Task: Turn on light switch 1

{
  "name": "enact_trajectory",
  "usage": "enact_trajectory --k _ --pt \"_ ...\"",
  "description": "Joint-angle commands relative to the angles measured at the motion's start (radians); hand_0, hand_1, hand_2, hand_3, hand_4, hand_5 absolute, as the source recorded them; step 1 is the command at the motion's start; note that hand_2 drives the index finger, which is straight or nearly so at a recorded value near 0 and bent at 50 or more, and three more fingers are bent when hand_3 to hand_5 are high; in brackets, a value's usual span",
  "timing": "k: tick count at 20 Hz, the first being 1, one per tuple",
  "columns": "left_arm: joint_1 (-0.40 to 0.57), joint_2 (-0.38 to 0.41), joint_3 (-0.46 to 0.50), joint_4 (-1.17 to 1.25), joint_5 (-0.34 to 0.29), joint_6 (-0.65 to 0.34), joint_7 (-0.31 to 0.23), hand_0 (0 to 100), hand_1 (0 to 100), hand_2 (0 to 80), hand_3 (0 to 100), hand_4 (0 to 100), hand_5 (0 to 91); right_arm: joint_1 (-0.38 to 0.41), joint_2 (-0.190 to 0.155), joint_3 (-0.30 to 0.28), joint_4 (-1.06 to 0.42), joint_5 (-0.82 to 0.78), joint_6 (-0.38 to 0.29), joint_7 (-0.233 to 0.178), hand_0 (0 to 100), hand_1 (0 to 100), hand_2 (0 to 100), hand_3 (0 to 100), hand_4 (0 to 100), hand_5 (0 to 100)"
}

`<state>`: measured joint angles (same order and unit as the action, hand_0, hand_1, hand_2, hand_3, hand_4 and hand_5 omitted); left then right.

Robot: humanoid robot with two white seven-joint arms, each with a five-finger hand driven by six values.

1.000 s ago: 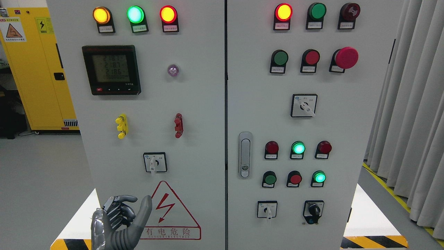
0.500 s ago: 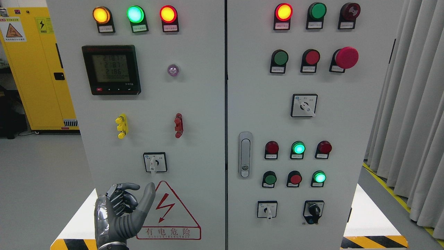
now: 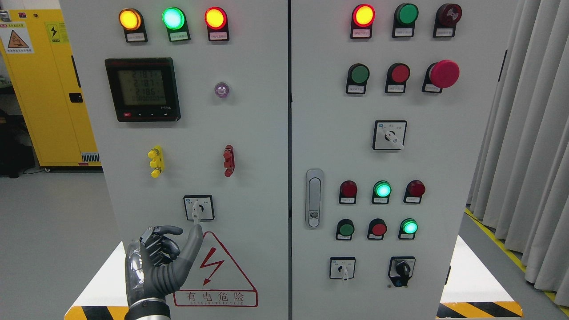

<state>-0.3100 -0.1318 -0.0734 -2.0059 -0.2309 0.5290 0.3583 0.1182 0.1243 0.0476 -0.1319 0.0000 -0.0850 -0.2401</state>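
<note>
A rotary selector switch (image 3: 198, 208) with a white handle pointing down sits low on the left door of the grey electrical cabinet (image 3: 262, 133). My left hand (image 3: 171, 249) comes up from the lower left, just below and left of this switch. Its fingers (image 3: 155, 246) are curled and hold nothing. The thumb (image 3: 192, 249) sticks up, and its tip is right under the switch handle, over the top of the red hazard triangle (image 3: 215, 271). My right hand is out of view.
The left door carries a meter display (image 3: 142, 89), three lit lamps, and yellow (image 3: 156, 161) and red (image 3: 229, 160) terminals. The right door has a door handle (image 3: 314, 198), push buttons, lamps and more rotary switches (image 3: 342, 268). A yellow cabinet (image 3: 49, 89) stands far left, curtains (image 3: 529, 155) right.
My left hand has risen and moved slightly right, from low beside the hazard triangle to just under the rotary switch. The switch handle has not turned.
</note>
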Motion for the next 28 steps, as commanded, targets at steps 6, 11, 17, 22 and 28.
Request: enact_trajectory --k 6,11,17,22,28 --pt "-0.052 -0.011 -0.003 0.044 -0.031 0.043 -0.004 7 69 57.9 93 90 85.9 0.0 0.0 0.0 0.0 -0.029 0.001 -0.001 0 50 4 0 0 0" --pt "-0.055 -0.011 -0.003 0.059 -0.033 0.045 -0.004 9 69 58.6 93 90 85.9 0.0 0.0 0.0 0.0 -0.029 0.001 -0.001 0 50 4 0 0 0" --pt "-0.064 -0.015 -0.006 0.067 -0.041 0.045 -0.004 12 69 59.9 95 91 86.3 0.0 0.0 0.0 0.0 -0.029 0.001 0.001 0 50 4 0 0 0" --pt "-0.069 -0.015 -0.006 0.073 -0.045 0.06 -0.004 14 68 60.9 95 91 86.4 0.0 0.0 0.0 0.0 -0.029 0.001 -0.001 0 50 4 0 0 0" --pt "-0.078 -0.015 -0.006 0.081 -0.045 0.063 -0.004 15 68 61.5 96 92 86.8 0.0 0.0 0.0 0.0 -0.029 0.001 -0.001 0 50 4 0 0 0"
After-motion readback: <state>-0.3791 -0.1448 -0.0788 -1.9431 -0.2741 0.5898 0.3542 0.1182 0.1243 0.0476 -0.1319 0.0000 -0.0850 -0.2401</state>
